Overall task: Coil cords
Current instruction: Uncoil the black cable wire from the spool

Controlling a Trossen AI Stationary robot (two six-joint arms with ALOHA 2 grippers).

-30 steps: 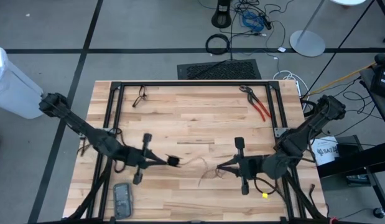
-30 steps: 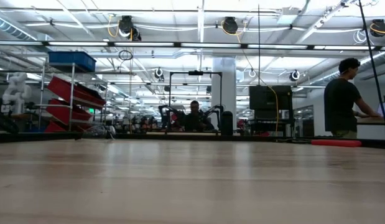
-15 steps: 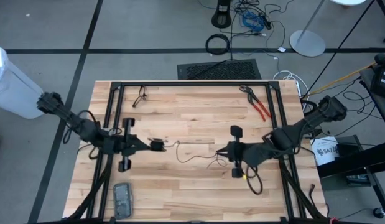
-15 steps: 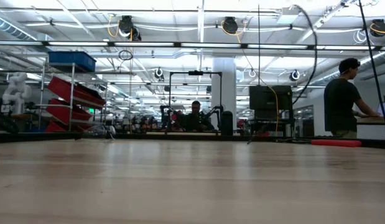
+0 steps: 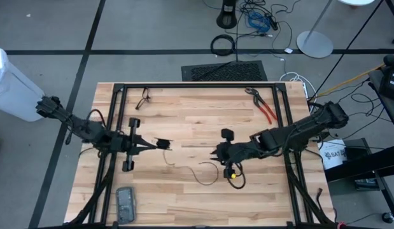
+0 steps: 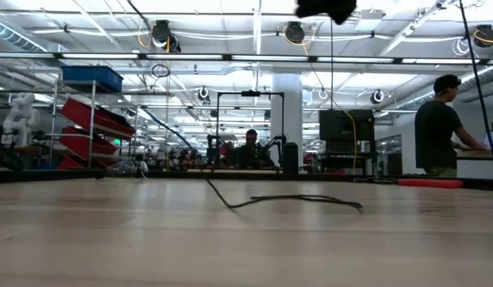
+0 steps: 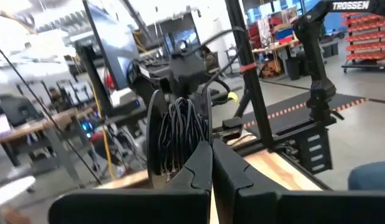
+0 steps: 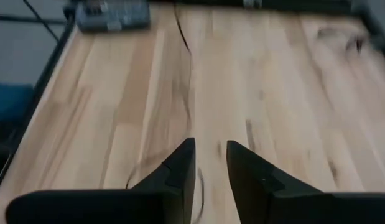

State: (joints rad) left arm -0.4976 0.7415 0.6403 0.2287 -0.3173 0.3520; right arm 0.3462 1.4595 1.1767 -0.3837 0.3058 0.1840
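— Any writing you can read?

— "TROSSEN" in white on a dark arm, seen past the left claw. The white bucket beside the bench has a label, too small to read.

— And the cord?

— The cord is thin and black. Most of it is wound in a tight bundle of strands that the left claw clenches. The loose tail hangs from that claw and lies in slack curves on the bench, between it and the right claw.

— The right claw?

— Released. Its fingers stand slightly apart, with nothing between them, above bare wood just beside the tail.
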